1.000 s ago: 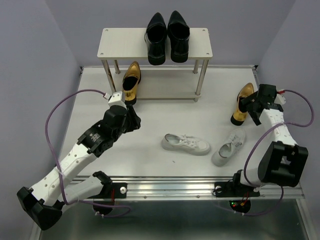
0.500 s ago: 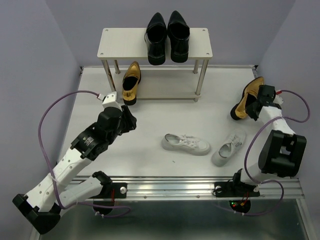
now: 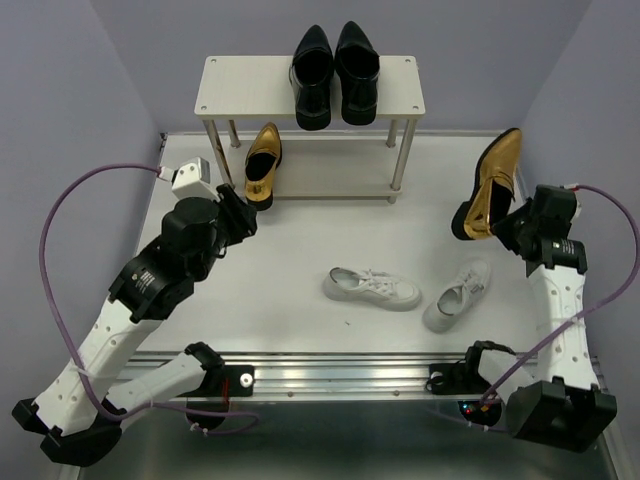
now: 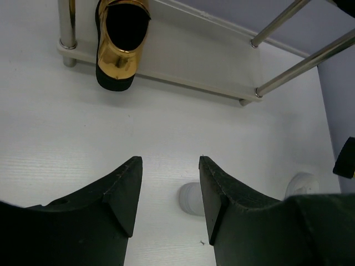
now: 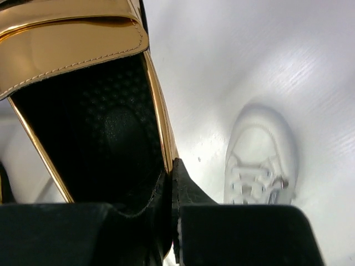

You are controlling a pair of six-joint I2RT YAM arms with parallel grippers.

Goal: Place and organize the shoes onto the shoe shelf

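Observation:
The shoe shelf stands at the back, with a pair of black dress shoes on its top board. One gold loafer lies on the lower board, heel toward me. My right gripper is shut on the side wall of the second gold loafer, which hangs tilted above the table; one finger is inside it. Two white sneakers lie on the table. My left gripper hovers open and holds nothing, in front of the shelf's left end.
Thin metal shelf legs stand at the lower board's corners. Purple walls close in the left, right and back. A white sneaker lies below and a little in front of the lifted loafer. Cables loop beside both arms.
My right gripper has shut on the gold loafer at the right and lifted it off the table. My left arm has drawn back to the left, still open.

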